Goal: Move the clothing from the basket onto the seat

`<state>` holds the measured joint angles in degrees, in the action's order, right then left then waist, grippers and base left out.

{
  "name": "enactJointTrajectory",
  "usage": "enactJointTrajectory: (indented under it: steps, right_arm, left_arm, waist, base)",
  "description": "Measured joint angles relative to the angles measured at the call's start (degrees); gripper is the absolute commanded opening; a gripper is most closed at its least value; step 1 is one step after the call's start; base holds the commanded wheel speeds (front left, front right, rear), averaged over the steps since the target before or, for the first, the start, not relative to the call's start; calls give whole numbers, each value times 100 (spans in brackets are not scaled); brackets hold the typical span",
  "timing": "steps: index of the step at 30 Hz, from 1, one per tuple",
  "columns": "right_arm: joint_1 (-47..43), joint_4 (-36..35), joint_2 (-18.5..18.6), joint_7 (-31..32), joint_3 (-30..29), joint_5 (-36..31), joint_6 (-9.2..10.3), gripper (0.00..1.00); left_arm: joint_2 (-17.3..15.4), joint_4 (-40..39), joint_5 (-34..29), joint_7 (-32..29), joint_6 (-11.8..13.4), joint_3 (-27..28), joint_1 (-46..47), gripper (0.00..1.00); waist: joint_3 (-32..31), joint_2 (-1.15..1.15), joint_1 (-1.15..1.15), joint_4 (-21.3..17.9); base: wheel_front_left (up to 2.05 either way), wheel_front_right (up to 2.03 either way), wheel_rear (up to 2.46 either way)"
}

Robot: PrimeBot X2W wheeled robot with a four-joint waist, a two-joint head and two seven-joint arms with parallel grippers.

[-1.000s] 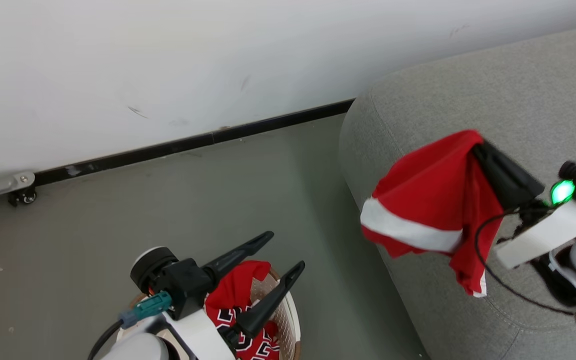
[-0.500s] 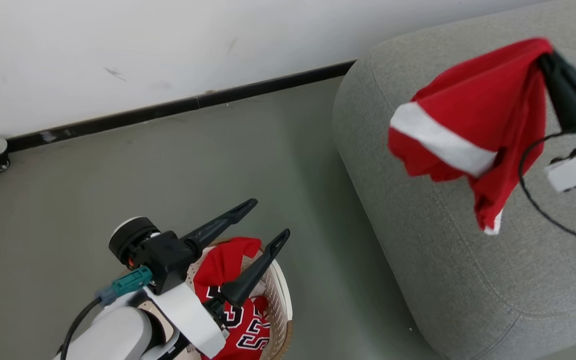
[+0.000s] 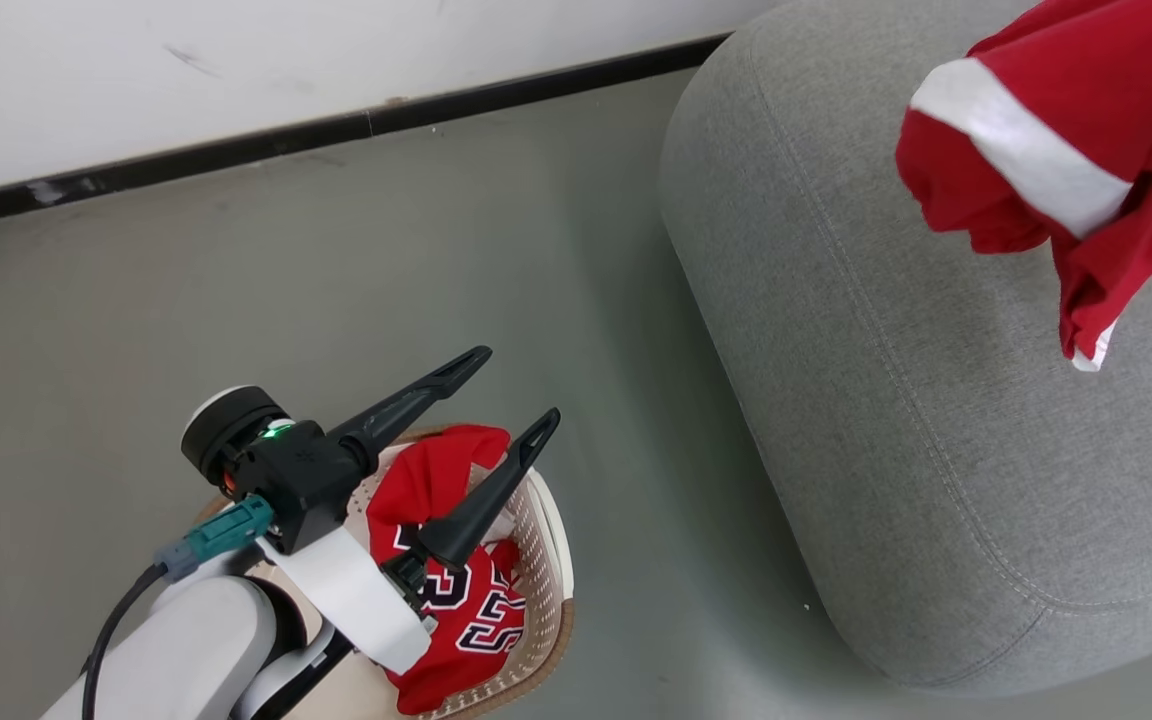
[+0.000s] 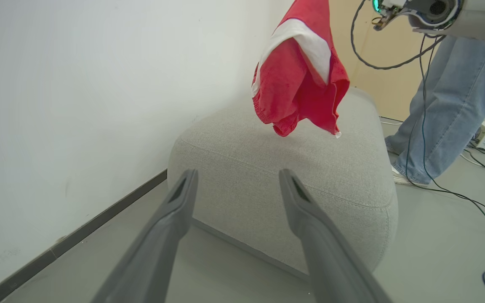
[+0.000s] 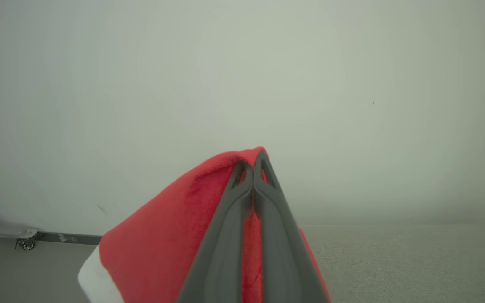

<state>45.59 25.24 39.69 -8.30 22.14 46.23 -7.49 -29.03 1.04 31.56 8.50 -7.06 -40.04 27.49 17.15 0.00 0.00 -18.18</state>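
Nearest, the left gripper (image 3: 519, 385) is hovering with its two long dark fingers spread wide and empty above the cream-white perforated plastic laundry basket (image 3: 561, 585), where the red number 23 jersey (image 3: 461, 600) is still lying. Farther off, the right gripper (image 5: 253, 158) is pinching a fold of the soft red garment with a white band (image 3: 1026, 150). It is carrying it inward from the rounded edge of the large grey woven-fabric seat (image 3: 886, 450), and the cloth is now hanging clear above the top. One piece is probably nearing release, while the jersey is waiting.
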Motion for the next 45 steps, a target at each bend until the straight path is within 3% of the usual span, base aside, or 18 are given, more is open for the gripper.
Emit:
enactJointTrajectory:
  steps: [17, 29, 45]
  right_arm:
    - [275, 898, 303, 54, -345, 49, 0, 0]
    - [249, 1796, -313, -104, -408, 7, 0, 0]
    - [298, 2718, -723, -247, -370, -346, 0, 0]
  left_arm:
    - [-127, -313, -172, -97, 102, 102, 347, 100]
    - [-74, -627, -370, -299, 93, -231, 672, 100]
    - [14, -805, -556, -450, 51, -456, 994, 100]
  waist:
    - [650, 0, 0, 15]
    - [1093, 0, 0, 47]
    - [1554, 0, 0, 87]
  base:
    - [0, 0, 0]
    - [0, 0, 0]
    - [0, 0, 0]
